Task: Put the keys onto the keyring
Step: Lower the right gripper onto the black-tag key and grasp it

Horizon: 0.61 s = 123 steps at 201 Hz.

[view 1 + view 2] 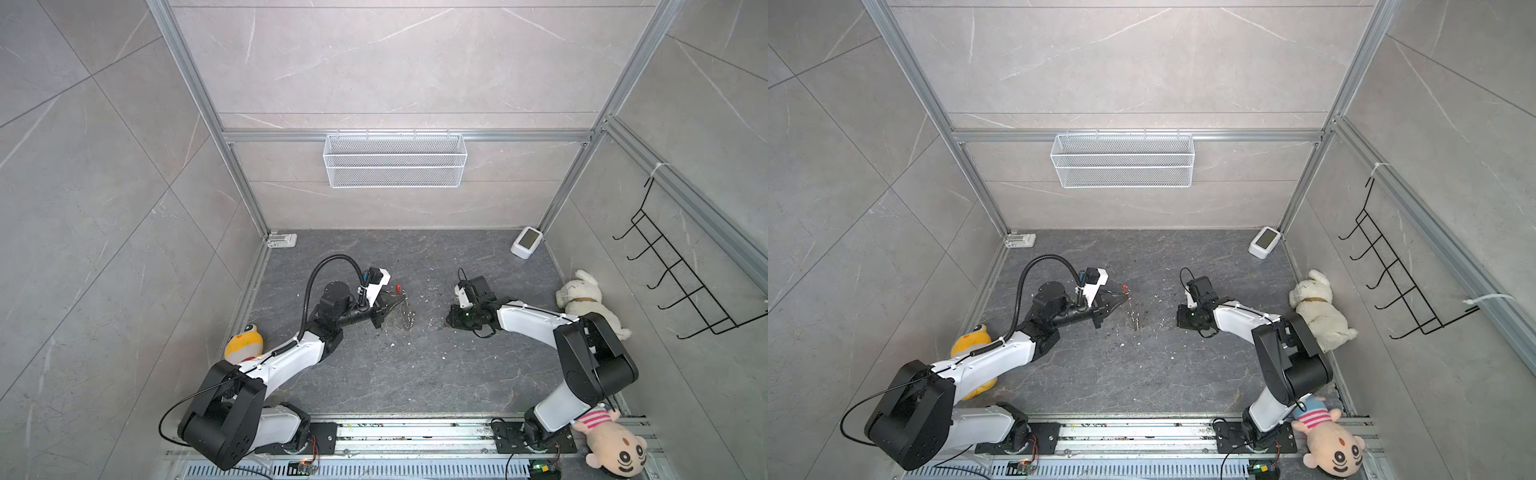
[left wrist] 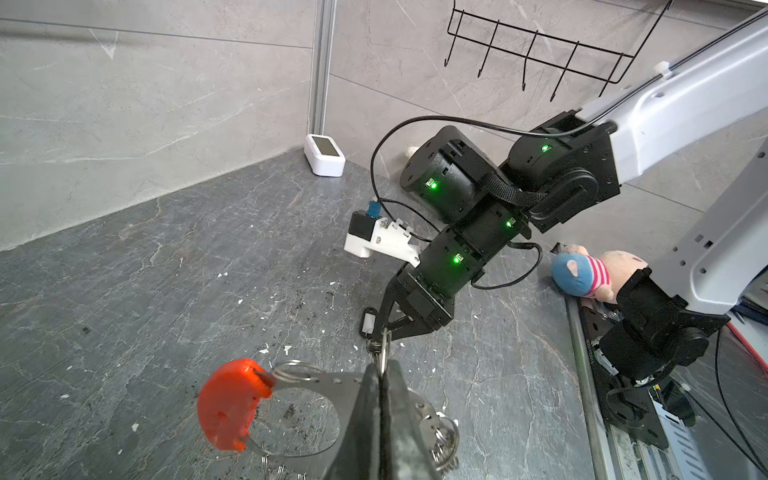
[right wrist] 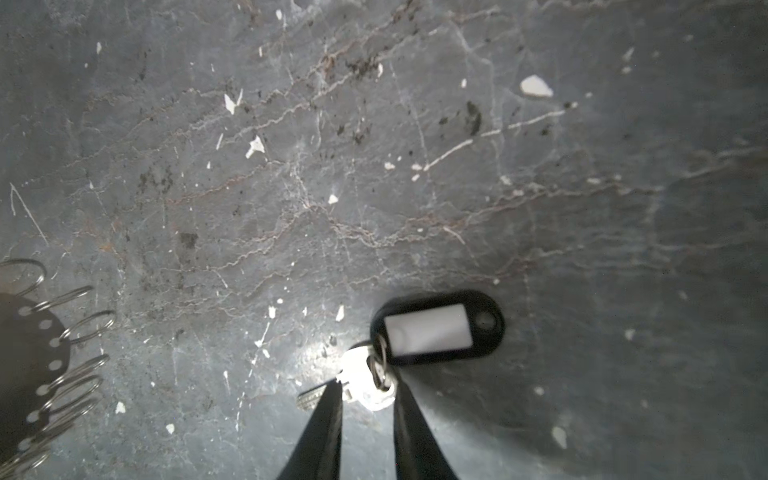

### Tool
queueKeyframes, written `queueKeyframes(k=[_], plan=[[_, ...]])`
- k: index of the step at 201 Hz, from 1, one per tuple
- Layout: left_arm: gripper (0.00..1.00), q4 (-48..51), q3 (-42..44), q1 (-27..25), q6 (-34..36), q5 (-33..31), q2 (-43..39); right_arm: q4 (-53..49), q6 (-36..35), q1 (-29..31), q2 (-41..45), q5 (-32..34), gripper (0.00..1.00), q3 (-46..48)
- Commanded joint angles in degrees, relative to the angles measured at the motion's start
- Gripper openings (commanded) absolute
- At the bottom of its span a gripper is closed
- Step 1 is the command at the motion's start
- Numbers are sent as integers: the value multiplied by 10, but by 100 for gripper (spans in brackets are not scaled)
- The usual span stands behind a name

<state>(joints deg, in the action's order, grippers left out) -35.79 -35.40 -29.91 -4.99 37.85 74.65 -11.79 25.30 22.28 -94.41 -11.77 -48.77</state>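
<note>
My right gripper stands tip-down on the dark grey marbled tabletop. Its two black fingers straddle the keys: a small black oval plastic tag with a white face, linked by a tiny split ring to a flat silver key. The key's head lies between the jaws and the tag sits just past the tips. The jaws stand narrow, but I cannot tell whether they pinch the metal. My left gripper is clenched tight on the keyring, a broad loop of thin perforated metal with a curved red plastic bar and many small silver split rings strung round it. The red bar juts out to one side of its fingers and the loose rings hang off the other. In both top views the two grippers face each other, well apart. I judge the step in hand to be picking up the keys, with nothing threaded yet. The next move calls for a firm pinch on the key head that leaves the tiny ring free, then a lift, a carry across to the left gripper, and careful lining-up with the loop. The only container is a white wire-mesh basket on the back wall, far beyond both grippers, and I see nothing in it.
</note>
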Motion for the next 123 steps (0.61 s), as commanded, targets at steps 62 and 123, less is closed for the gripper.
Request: queueKeyframes(k=[62,123], plan=[[0,-51,-25,-1,-13,31,7,12,-17,3,-30,7,14,-23],[0,-103,-11,-1,-61,-14,10,6,-40,3,-11,7,0,-22]])
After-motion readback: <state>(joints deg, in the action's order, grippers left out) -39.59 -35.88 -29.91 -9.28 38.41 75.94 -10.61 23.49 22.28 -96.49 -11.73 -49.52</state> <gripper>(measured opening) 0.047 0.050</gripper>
